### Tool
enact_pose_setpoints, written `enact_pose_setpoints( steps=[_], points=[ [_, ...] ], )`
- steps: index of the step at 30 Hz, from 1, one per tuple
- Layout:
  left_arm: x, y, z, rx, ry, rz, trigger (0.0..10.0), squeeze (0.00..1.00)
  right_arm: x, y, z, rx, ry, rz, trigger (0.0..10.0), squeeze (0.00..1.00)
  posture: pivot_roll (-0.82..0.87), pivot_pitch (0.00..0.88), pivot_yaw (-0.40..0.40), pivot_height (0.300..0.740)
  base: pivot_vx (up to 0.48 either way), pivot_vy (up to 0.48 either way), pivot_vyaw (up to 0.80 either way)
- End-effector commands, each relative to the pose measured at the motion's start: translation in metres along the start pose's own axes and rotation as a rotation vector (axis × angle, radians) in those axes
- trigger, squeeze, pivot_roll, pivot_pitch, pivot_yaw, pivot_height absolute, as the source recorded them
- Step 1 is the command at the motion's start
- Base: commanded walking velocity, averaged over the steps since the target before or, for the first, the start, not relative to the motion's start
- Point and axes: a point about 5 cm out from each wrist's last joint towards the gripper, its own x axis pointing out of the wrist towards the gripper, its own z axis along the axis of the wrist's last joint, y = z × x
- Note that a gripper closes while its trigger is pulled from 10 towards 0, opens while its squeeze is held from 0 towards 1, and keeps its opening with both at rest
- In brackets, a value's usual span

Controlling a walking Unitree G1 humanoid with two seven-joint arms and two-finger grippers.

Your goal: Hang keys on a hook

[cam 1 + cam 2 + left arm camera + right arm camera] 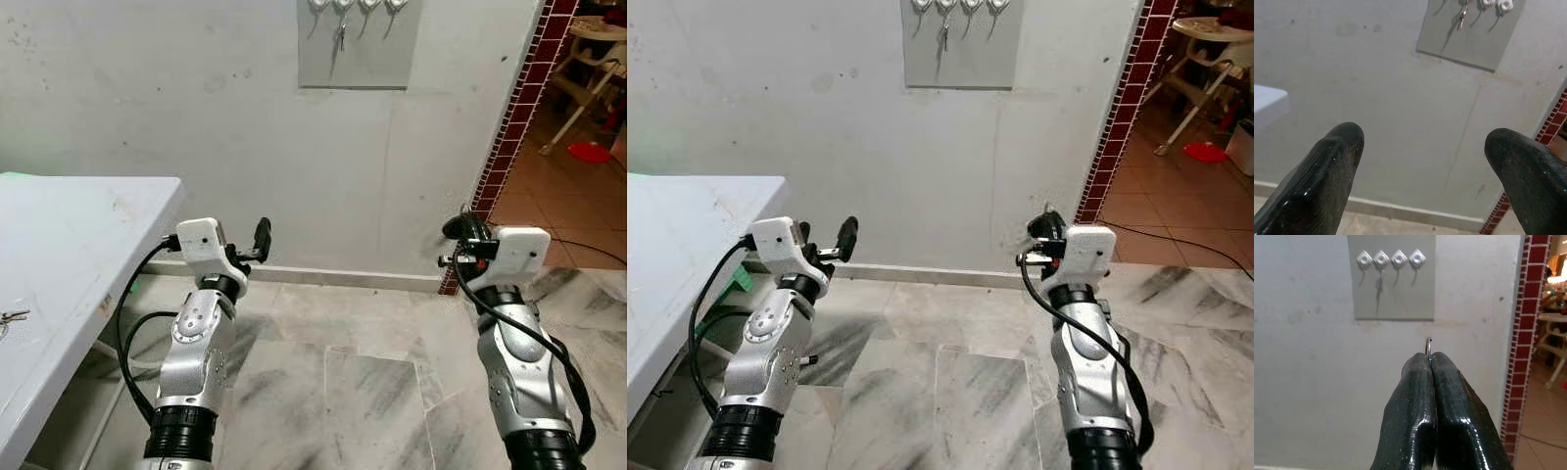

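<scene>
Home hallway, marble tile floor (362, 392), wall key-hook panel (359, 44), white table (69, 245), high chair (593, 59)

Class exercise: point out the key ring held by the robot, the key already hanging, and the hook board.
key ring (1428, 343), right wrist view, protruding loop.
hanging key (1379, 285), right wrist view, its shaft.
hook board (1393, 301), right wrist view, bare panel.

**Hook board up ahead of both grippers**

The hook board (359, 43) sits on the wall, above and ahead of the right gripper (1430, 363), left of the brick edge (1530, 333). A table (69, 245) lies left of the left gripper (1425, 161).
</scene>
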Motion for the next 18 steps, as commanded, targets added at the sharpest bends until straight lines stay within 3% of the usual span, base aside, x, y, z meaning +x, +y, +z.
enact_pose_setpoints(
  steps=[1, 18],
  points=[
    [0.002, 0.007, 0.002, 0.010, 0.012, 0.011, 10.0, 0.00, 0.003, 0.003, 0.001, 0.007, -0.007, 0.014, 10.0, 0.00, 0.00, 0.000, 0.017, 0.740, 0.000, 0.000, 0.00],
    [0.005, 0.011, 0.006, -0.006, 0.002, 0.004, 10.0, 0.00, 0.000, 0.013, 0.005, 0.028, -0.024, 0.030, 10.0, 0.00, -0.02, 0.000, 0.013, 0.740, 0.014, 0.000, 0.00]
  ],
)
